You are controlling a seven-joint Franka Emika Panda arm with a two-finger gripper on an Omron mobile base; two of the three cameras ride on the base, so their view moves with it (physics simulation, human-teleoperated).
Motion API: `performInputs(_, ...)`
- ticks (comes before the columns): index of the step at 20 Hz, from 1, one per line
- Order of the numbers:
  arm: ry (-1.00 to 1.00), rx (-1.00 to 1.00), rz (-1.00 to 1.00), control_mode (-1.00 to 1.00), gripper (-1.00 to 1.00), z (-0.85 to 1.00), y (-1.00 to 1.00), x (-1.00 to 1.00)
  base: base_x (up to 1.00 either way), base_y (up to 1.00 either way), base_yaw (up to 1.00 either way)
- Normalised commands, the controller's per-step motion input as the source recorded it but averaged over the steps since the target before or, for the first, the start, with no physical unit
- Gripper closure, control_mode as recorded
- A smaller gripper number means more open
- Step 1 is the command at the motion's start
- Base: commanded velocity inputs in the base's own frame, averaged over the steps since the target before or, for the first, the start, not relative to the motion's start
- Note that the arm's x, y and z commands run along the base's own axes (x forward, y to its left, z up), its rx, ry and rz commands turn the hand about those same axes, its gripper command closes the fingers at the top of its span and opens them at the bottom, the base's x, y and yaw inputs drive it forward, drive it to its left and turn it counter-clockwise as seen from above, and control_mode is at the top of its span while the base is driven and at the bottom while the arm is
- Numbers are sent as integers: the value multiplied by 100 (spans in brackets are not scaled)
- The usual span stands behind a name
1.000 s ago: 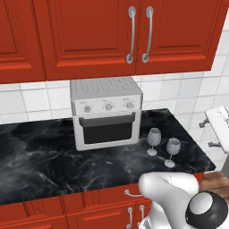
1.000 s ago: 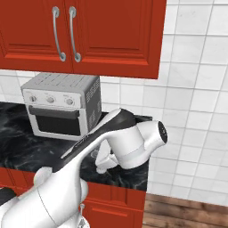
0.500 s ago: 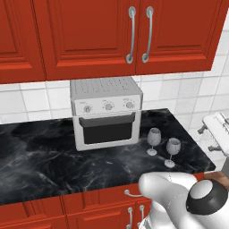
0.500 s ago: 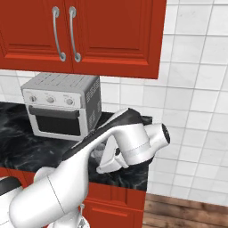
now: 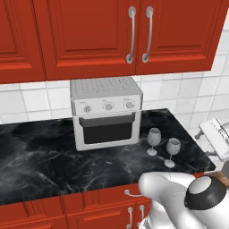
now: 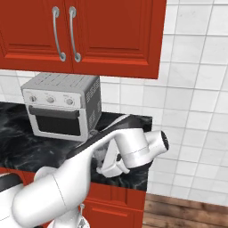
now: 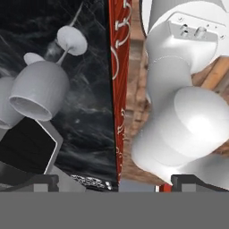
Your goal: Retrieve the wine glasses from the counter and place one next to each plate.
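In the left base view the black marble worktop point(image 5: 40, 152) fills the left and middle of the frame. A toaster oven point(image 5: 106, 112) stands at its back, middle of the frame, under red cabinet doors point(image 5: 129, 31). Right of the oven, near the worktop's front right corner, two wine glasses point(image 5: 154, 141) stand upright just beside each other, the right one point(image 5: 172, 151) nearer the front edge. At the right edge the claw point(image 5: 218, 142) hangs past the end of the worktop, apart from the glasses. In the hand view the nearer glass point(image 7: 42, 87) sits upper left, its rim toward the camera. The claw's jaws stand wide and hold nothing.
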Motion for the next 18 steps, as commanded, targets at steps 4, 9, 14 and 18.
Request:
performInputs(4,0,0,0,-100,-100,-21,0,14,0,0,0)
performInputs(9,0,1,0,-100,-100,-6,0,26,0,0,0)
performInputs(14,0,1,0,-100,-100,-6,-2,25,0,0,0)
performInputs(18,0,1,0,-100,-100,-6,-3,21,0,0,0)
